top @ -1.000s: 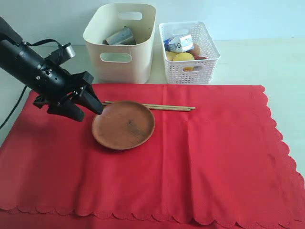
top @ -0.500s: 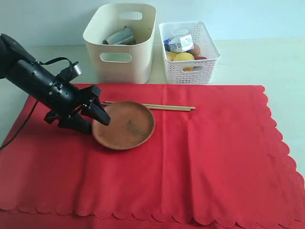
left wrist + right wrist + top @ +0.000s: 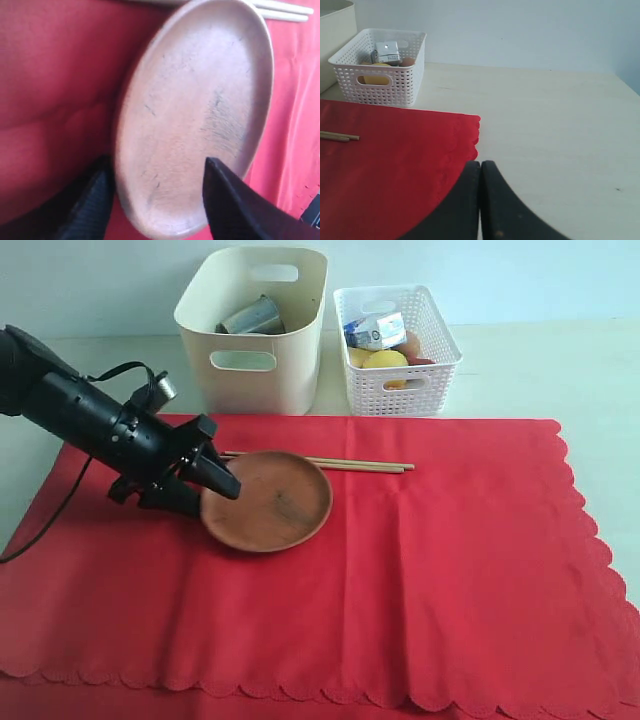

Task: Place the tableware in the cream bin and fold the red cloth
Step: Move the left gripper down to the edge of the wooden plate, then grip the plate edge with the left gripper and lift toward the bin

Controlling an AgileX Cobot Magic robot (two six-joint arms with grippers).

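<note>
Change: we see the left arm (image 3: 90,415) lower and farther right than a second ago. The plate (image 3: 270,502) has slid a little to the right, and the chopsticks (image 3: 340,463) have moved with it.
Left fingers (image 3: 212,487): apart, straddling the plate's left rim. One tip is over the plate's inner face (image 3: 200,100) and the other is outside the rim, low by the cloth. We cannot tell whether either presses on the plate.
Plate: flat on the cloth (image 3: 420,580), left of the middle, with nothing on it.
Chopsticks: side by side along the plate's far rim, their left ends close behind the left fingers, their right ends pointing toward the cloth's middle.
Bin (image 3: 255,380): just behind the cloth's rear edge, with the cup (image 3: 252,316) lying tilted inside.
Basket (image 3: 400,390): just right of the bin, holding a carton (image 3: 375,330) and some yellow and orange food.
Right fingers (image 3: 475,200): pressed together and holding nothing, above the cloth's right edge.
Cloth: spread flat with scalloped front and right edges, covering most of what we see of the tabletop (image 3: 560,370).
Tabletop: pale, showing behind and to the right of the cloth.
Room: a plain pale wall (image 3: 520,30) behind.
</note>
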